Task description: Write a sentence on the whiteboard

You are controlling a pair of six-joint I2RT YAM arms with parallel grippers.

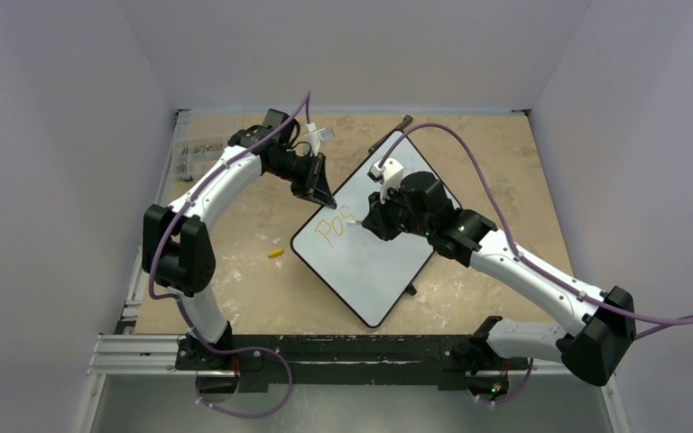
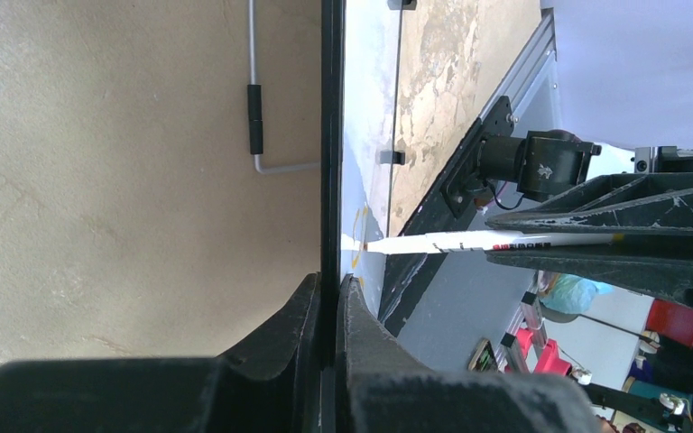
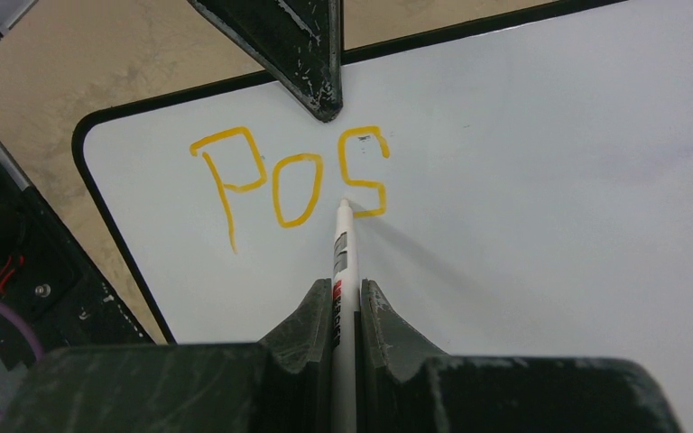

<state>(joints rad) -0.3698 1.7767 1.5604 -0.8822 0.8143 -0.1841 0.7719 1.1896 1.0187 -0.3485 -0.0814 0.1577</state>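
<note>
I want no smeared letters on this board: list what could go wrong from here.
1. The left gripper pinches only the whiteboard frame near one corner. Pressure from the marker could swing the board and skew the sentence.
2. The right gripper writes right beside the left one's fingers, so the two could collide.

Open whiteboard [image 1: 374, 271] surface right of lettering [image 3: 289, 180]. At the S, left gripper [image 1: 327, 200] clamps the edge above, right gripper [image 3: 345, 293] with marker [image 3: 341, 248] crowds from below. Bare table [image 1: 235, 271] left of board, bar yellow cap [image 1: 275, 253]
</note>
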